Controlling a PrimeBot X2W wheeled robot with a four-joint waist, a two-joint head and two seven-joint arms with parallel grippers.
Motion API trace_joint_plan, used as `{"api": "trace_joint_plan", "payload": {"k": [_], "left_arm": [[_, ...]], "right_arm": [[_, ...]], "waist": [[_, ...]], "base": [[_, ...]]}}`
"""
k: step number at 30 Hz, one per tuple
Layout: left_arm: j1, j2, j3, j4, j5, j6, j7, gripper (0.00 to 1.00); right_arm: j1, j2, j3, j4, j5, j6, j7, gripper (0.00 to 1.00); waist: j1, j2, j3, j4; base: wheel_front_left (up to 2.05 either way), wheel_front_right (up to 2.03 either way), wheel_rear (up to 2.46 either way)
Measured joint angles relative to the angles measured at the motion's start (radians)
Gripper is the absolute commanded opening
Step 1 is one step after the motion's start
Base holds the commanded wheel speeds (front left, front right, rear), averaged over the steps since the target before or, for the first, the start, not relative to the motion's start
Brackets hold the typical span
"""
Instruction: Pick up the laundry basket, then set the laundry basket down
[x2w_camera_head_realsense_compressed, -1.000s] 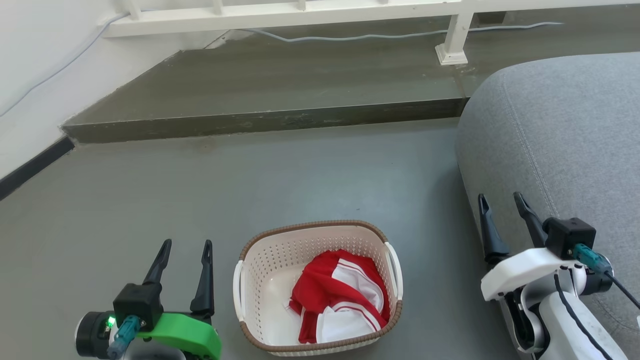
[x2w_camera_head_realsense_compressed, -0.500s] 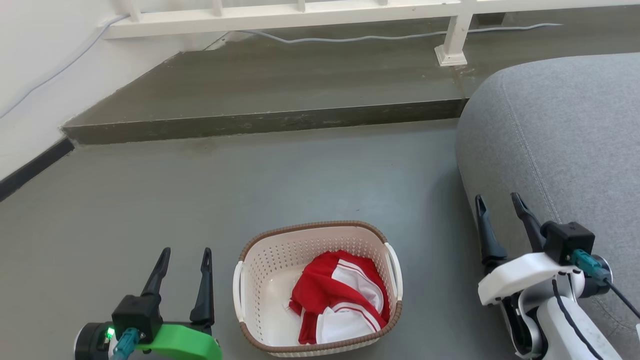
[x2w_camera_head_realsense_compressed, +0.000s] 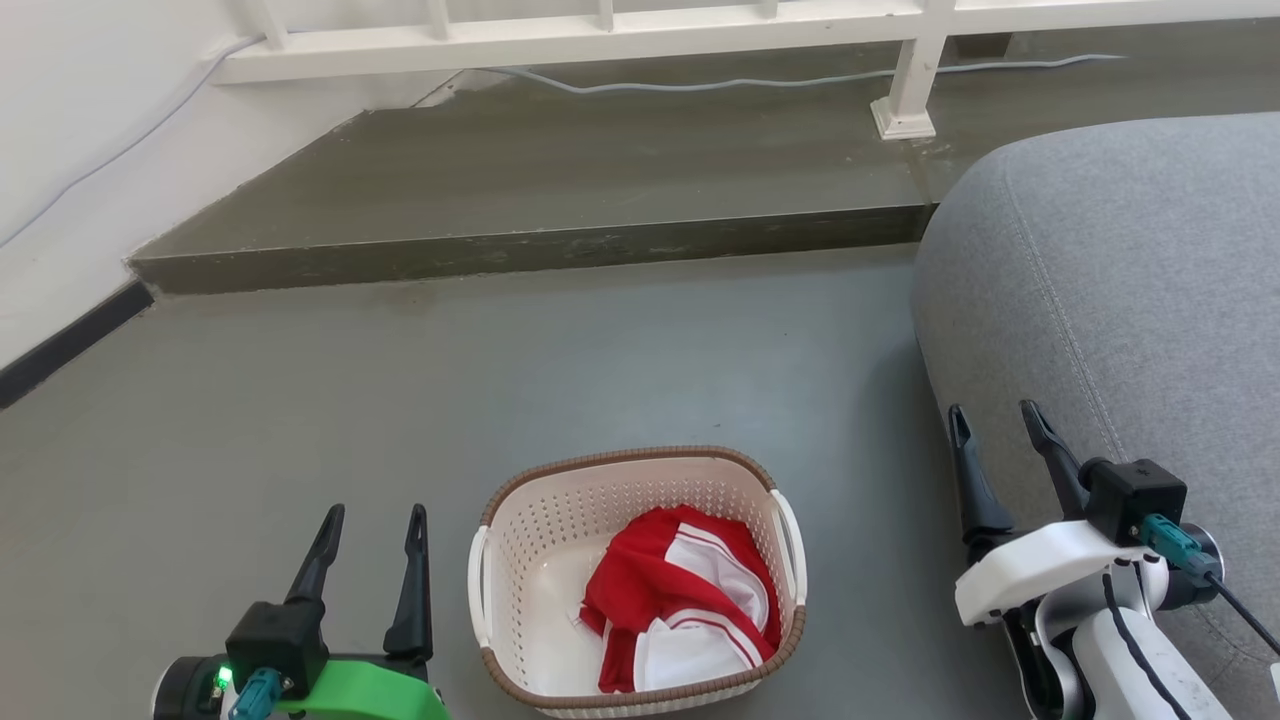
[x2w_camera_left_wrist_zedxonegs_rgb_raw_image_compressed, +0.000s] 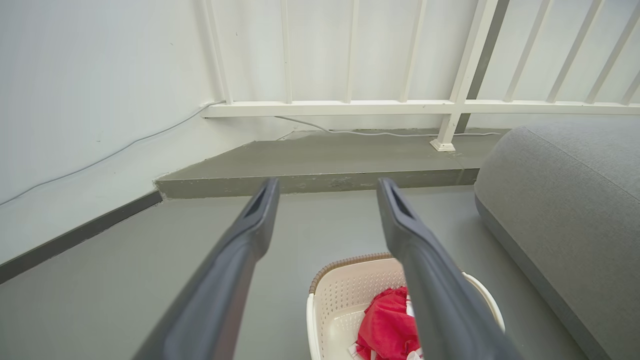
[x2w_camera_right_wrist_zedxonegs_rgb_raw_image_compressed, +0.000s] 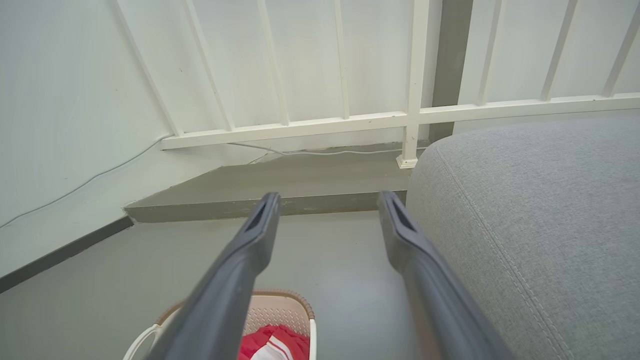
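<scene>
Clearly the basket (x2w_camera_head_realsense_compressed: 620, 500) lies between our left gripper (x2w_camera_head_realsense_compressed: 376, 512), near its handle (x2w_camera_head_realsense_compressed: 476, 585), and right gripper (x2w_camera_head_realsense_compressed: 991, 408), well apart; both spread wide, empty.

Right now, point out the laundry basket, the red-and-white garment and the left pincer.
laundry basket (x2w_camera_head_realsense_compressed: 625, 454): head view, far brown rim.
red-and-white garment (x2w_camera_head_realsense_compressed: 632, 590): head view, red fold.
left pincer (x2w_camera_head_realsense_compressed: 376, 513): head view, midway between fingertips.
</scene>
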Motion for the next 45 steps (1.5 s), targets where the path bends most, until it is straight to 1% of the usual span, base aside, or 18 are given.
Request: {"api": "trace_joint_plan", "payload": {"k": [7,8,13,17,20,27,33,45], "left_arm": [[0.016,-0.002,0.001,-0.002,0.001,0.0,0.0,1.0],[0.017,-0.003,0.002,-0.003,0.002,0.0,0.0,0.0],[0.019,-0.008,-0.011,0.032,-0.001,-0.002,0.005,0.0],[0.025,-0.011,-0.011,0.031,-0.022,-0.003,0.005,0.0],[0.04,-0.015,-0.011,0.027,-0.043,-0.011,0.005,0.0],[0.044,-0.024,-0.003,0.016,-0.152,-0.021,0.01,0.0],[0.044,-0.027,0.028,0.017,-0.247,-0.031,0.032,0.0],[0.041,-0.03,0.067,0.027,-0.409,-0.049,0.074,0.0]], "right_arm": [[0.009,0.002,-0.003,-0.004,0.0,0.001,0.0,1.0],[0.013,0.002,-0.005,-0.005,0.0,0.001,0.0,0.0],[0.04,0.013,0.001,0.028,0.002,0.001,0.001,0.0],[0.053,0.017,-0.005,0.034,0.023,0.002,0.002,0.0],[0.053,0.019,-0.011,0.033,0.047,0.01,0.008,0.0],[0.052,0.027,-0.035,0.031,0.153,0.022,0.033,0.0],[0.052,0.032,-0.054,0.03,0.259,0.033,0.056,0.0],[0.05,0.038,-0.099,0.026,0.41,0.055,0.101,0.0]], "waist": [[0.0,0.0,0.0,0.002],[0.0,0.0,0.001,0.002],[0.0,0.0,0.001,0.002],[0.0,0.0,0.0,0.003],[0.0,0.0,-0.001,0.006],[0.0,0.0,-0.004,0.01],[0.0,0.0,-0.007,0.013],[0.0,0.0,-0.012,0.019]], "base": [[0.0,0.0,0.0],[0.0,0.0,0.0],[0.0,0.0,0.0],[0.0,0.0,0.0],[0.0,0.0,0.0],[0.0,0.0,0.0],[0.0,0.0,0.0],[0.0,0.0,0.0]]}}
